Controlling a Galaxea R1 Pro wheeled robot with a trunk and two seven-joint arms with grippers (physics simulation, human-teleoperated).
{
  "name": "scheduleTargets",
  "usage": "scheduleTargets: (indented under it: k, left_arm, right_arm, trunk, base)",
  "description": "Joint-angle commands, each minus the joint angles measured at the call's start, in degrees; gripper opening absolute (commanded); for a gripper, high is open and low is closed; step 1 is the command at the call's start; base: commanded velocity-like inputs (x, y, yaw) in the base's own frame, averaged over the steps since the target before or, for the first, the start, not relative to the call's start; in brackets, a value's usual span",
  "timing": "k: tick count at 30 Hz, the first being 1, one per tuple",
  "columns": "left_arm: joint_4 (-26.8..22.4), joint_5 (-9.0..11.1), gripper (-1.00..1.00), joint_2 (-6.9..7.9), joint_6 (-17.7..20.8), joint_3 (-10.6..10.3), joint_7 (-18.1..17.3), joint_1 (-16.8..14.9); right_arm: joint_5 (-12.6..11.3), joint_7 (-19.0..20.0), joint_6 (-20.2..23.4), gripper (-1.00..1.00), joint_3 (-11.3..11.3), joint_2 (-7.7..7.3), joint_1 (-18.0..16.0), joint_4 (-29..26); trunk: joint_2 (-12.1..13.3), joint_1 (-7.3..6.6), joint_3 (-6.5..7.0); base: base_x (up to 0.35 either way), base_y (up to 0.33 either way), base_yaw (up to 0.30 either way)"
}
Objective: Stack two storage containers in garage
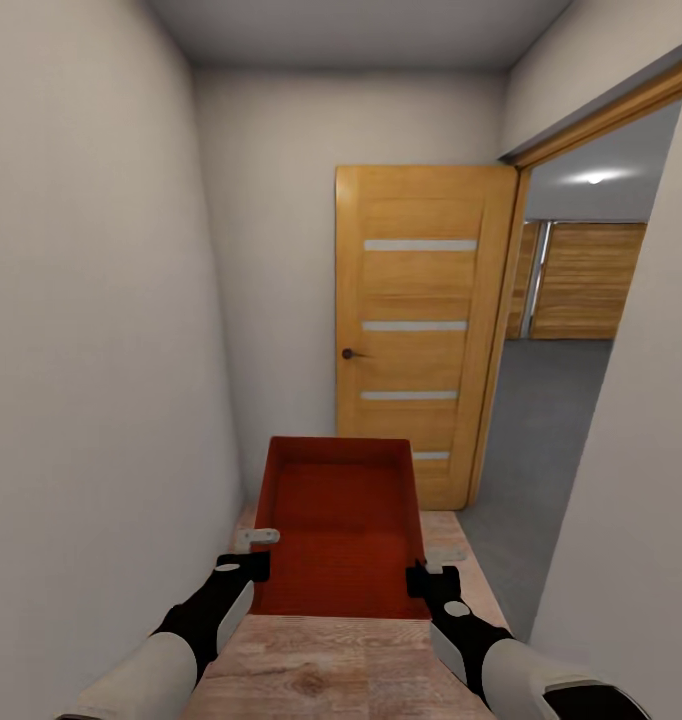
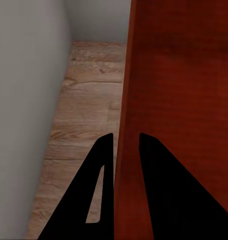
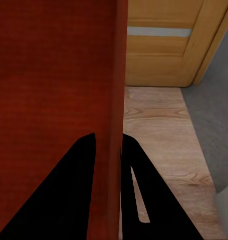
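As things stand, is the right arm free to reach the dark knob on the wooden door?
Probably not: the right pincer is shut on the orange-red bin, shared with the left pincer; the knob sits beyond it.

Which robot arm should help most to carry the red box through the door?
Neither alone: the left gripper and right gripper each pinch a side wall of the storage container. The doorway lies on its right.
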Motion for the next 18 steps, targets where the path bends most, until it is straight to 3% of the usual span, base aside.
scheduleTargets:
  k: [1, 9, 13, 18]
  left_arm:
    - [-0.27, -0.96, -1.00, 0.23, -4.22, 4.12, 1.84, -0.02]
    - [-0.32, -0.96, -1.00, 0.27, -4.22, 4.12, 1.84, -0.02]
    - [-0.38, -0.96, -1.00, 0.24, -4.22, 4.12, 1.84, -0.02]
    - [-0.44, -0.90, -1.00, 0.23, -4.22, 4.12, 1.84, -0.02]
  right_arm:
    - [0.79, 0.80, 0.05, -1.00, -2.69, 0.03, 0.01, 0.04]
    - [0.79, 0.76, -0.01, -1.00, -2.69, 0.03, 0.01, 0.04]
    - [0.79, 0.73, -0.03, -1.00, -2.69, 0.04, 0.01, 0.04]
    - [0.79, 0.72, -0.09, -1.00, -2.69, 0.03, 0.01, 0.04]
  trunk:
    - [-0.04, 0.05, -0.02]
    - [-0.04, 0.05, -0.02]
    - [-0.04, 0.05, 0.00]
    - [-0.04, 0.05, 0.11]
  base:
    - [0.322, 0.000, 0.000]
    - [0.282, 0.000, 0.000]
    - [0.071, 0.000, -0.074]
    - [0.016, 0.000, -0.220]
